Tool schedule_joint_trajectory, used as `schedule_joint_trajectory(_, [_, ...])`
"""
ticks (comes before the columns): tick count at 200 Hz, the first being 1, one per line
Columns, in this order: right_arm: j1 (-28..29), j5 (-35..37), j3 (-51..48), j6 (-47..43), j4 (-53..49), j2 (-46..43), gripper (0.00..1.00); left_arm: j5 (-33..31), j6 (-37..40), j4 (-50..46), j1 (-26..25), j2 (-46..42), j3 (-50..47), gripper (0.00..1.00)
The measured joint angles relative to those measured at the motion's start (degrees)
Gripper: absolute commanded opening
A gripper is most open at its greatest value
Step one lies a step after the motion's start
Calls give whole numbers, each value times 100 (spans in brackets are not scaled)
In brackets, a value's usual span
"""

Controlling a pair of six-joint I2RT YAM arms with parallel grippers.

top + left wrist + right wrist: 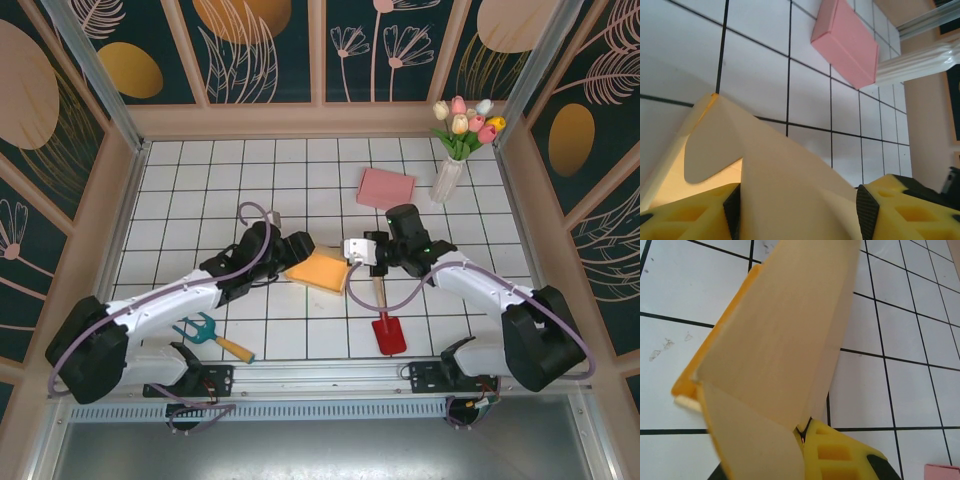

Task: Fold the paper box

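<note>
Light paper box [318, 270] gripped at its right end only, middle of the worktop [200, 180], slightly toward its near edge.
The box is judged thin, springy and easily creased, so take hold of the panels close to the fold lines, not by the free flaps. The left gripper [296, 256] is part open around a raised folded section, with the paper not clamped between the pads. The right gripper [352, 258] is clamped on a thin wall panel. A trowel [385, 322] lies just beside the box on the near side and may snag a lowered panel. The hand fork [212, 334], pink box [385, 187] and vase [446, 180] stand well apart.

Tulip vase [447, 180] — red trowel [388, 335], teal rake [212, 337]
</note>
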Motion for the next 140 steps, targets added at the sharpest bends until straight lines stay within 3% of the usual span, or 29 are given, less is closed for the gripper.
schedule_joint_trajectory(40, [17,378,4,-103,-136,136,6,-151,341,-138,-13,-448,9,62])
schedule_joint_trajectory(106, [400,723,20,-166,-181,146,7,-251,660,-175,-63,-1082,-494,53])
schedule_joint_trajectory(140, [511,822,20,-107,-131,146,28,-343,673,-74,-61,-1174,-798,54])
